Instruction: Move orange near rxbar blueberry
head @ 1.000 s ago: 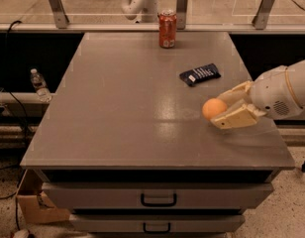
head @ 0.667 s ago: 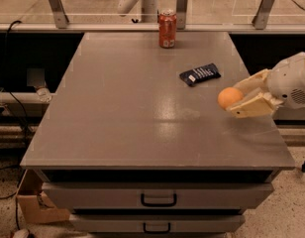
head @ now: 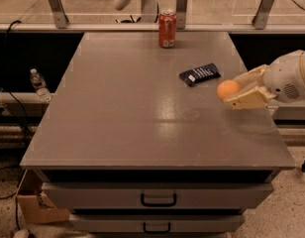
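Can [head: 167, 29] upright at far edge of table [head: 118, 113]; bar [head: 199, 74], flat navy wrapper, white lettering, long axis rising rightward; orange [head: 228, 89], round and smooth, near bar's right, clasped between fingers of gripper [head: 232, 90] at table's right side

A red soda can [head: 167, 29] stands upright on the grey table [head: 118, 113].

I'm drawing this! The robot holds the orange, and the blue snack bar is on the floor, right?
No. The camera view shows the rxbar blueberry lying on the table. The end effector, at the table's right side, does hold the orange.
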